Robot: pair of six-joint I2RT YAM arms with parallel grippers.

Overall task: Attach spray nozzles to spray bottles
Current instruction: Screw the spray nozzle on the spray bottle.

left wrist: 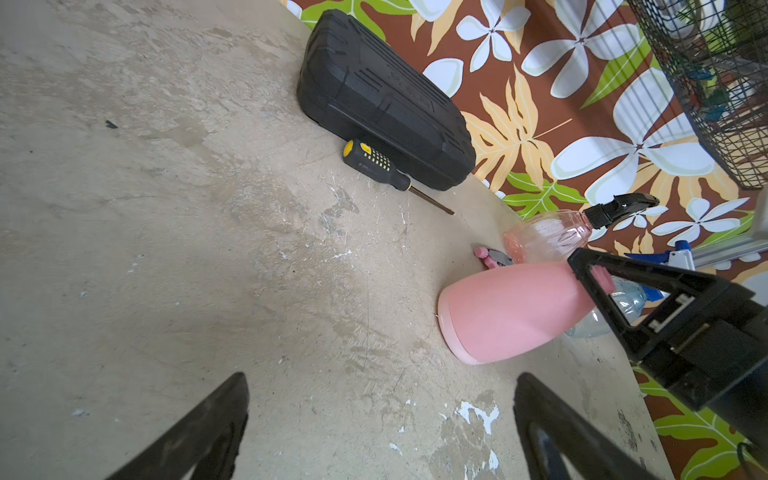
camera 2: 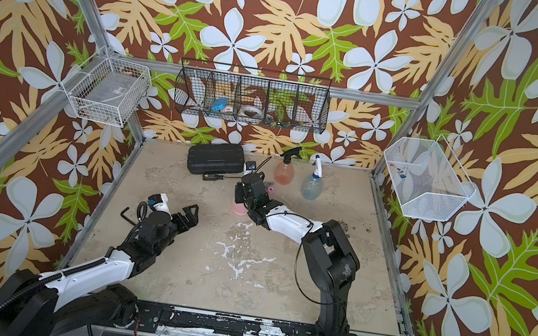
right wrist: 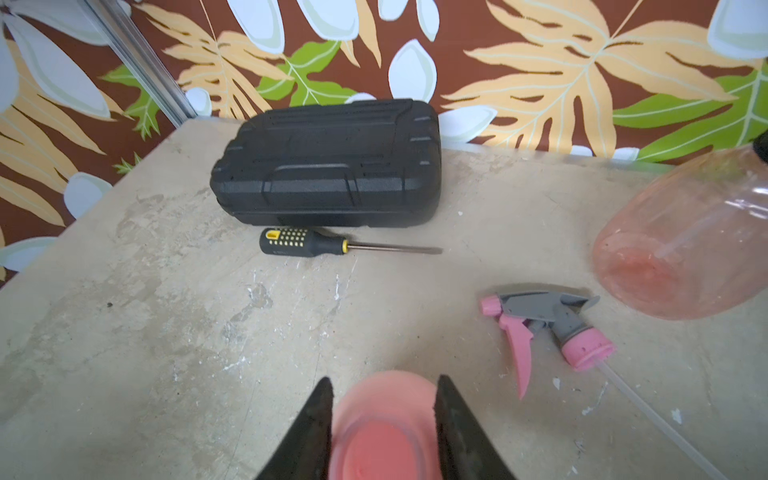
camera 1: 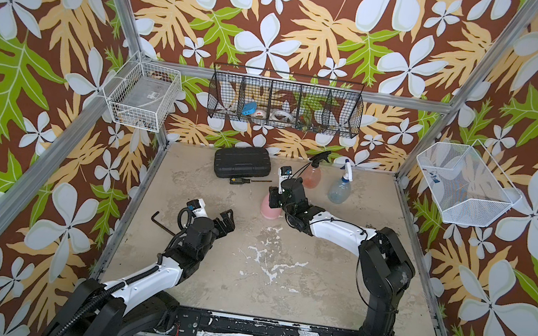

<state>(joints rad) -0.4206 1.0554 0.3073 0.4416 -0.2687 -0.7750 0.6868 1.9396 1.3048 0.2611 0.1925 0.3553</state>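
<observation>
With my right gripper (right wrist: 384, 379) closing on it, jaws at both sides of its neck, the pink bottle (right wrist: 380, 440) stands near mid-table. Judged light, hollow, slick and tippy; hold at the neck. The grey-and-pink nozzle (right wrist: 552, 324) lies loose near the orange bottle (right wrist: 681, 249); its dip tube looks flimsy, so take the collar. My left gripper (left wrist: 382, 376) is wide open and empty, with a black hex key on the table to its left.

R gripper (camera 1: 274, 199) closing on pink bottle (camera 1: 267, 212) neck | L gripper (camera 1: 229, 222) jaws apart, empty
</observation>
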